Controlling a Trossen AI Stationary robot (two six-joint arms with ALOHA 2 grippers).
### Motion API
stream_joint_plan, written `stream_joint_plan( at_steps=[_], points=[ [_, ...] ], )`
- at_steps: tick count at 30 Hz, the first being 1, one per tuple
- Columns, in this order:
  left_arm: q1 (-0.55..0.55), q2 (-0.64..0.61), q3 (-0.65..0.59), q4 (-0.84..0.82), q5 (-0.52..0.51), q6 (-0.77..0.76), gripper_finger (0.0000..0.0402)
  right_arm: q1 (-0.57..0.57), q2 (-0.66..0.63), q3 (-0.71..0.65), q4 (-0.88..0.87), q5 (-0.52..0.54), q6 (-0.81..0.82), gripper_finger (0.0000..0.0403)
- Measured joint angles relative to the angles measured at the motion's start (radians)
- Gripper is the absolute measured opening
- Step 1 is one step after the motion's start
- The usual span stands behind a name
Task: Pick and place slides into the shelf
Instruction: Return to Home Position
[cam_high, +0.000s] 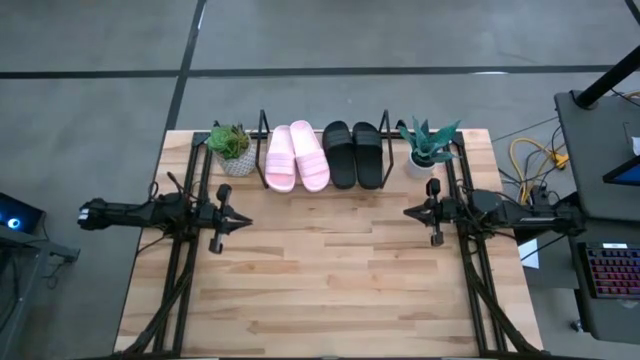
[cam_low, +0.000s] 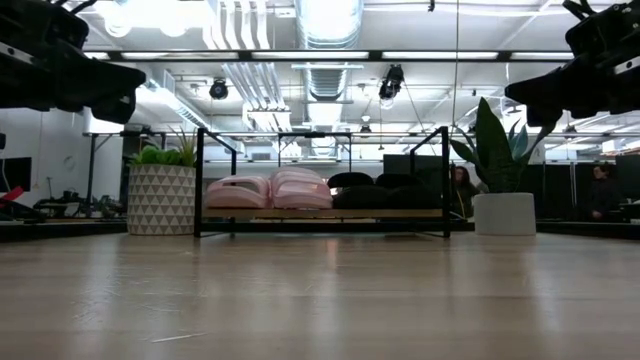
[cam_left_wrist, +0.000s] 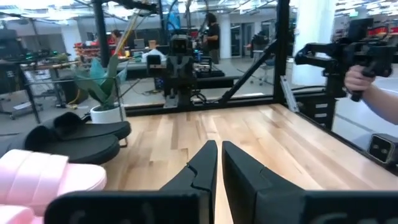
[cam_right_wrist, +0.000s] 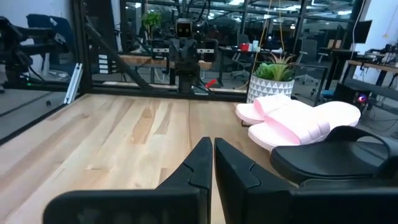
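A pale wooden table (cam_high: 330, 285) stands on a grey floor, and at its far edge sits the shelf (cam_low: 445, 180), a low black wire rack. All four slides lie on the shelf side by side. The two pink slides (cam_high: 297, 157) fill its left half and the two black slides (cam_high: 354, 155) its right half, with the inner pink one just beside the inner black one. From the level view they appear to rest on the shelf's wooden board, though its edge hides their soles. A potted plant (cam_high: 233, 150) stands just beside the shelf's left end, and a second plant (cam_high: 428, 147) just beside its right end. The left gripper (cam_high: 243, 222) hovers in front of the shelf, off to its left, pointing inward, its fingers clenched together and holding nothing. The right gripper (cam_high: 408, 211) hovers opposite, in front of the shelf and off to its right, likewise clenched and empty. Both are well apart from the slides.
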Motion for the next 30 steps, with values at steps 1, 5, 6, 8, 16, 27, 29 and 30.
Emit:
stream_joint_plan(
  at_steps=[1, 5, 6, 8, 16, 27, 29, 30],
  points=[
    [0.0, 0.0, 0.0, 0.0, 0.012, 0.0, 0.0011, 0.0, 0.0, 0.0, 0.0, 0.0, 0.009, 0.0008],
    [0.0, -0.001, 0.0, -0.001, 0.02, 0.001, 0.0011, 0.0, 0.001, 0.0, 0.0, -0.001, 0.023, 0.0008],
    [0.0, 0.0, 0.0, -0.001, 0.02, 0.001, 0.0011, 0.0, 0.002, 0.0, 0.0, -0.001, 0.022, 0.0008],
    [0.0, 0.002, 0.0, -0.002, 0.02, 0.001, 0.0011, 0.0, 0.002, 0.0, 0.0, 0.0, 0.023, 0.0008],
    [0.0, 0.021, -0.001, -0.002, 0.021, 0.002, 0.0011, 0.0, 0.02, 0.0, 0.0, 0.003, 0.021, 0.0009],
    [0.0, 0.032, -0.002, 0.01, 0.027, 0.002, 0.0011, 0.0, 0.032, 0.001, 0.0, 0.011, 0.037, 0.0009],
    [0.0, 0.032, -0.002, 0.011, 0.026, 0.002, 0.0011, 0.0, 0.032, 0.001, 0.0, 0.011, 0.074, 0.0009],
    [0.0, 0.032, -0.002, 0.011, 0.026, 0.002, 0.0011, 0.0, 0.032, 0.001, 0.0, 0.011, 0.089, 0.0009]
  ],
)
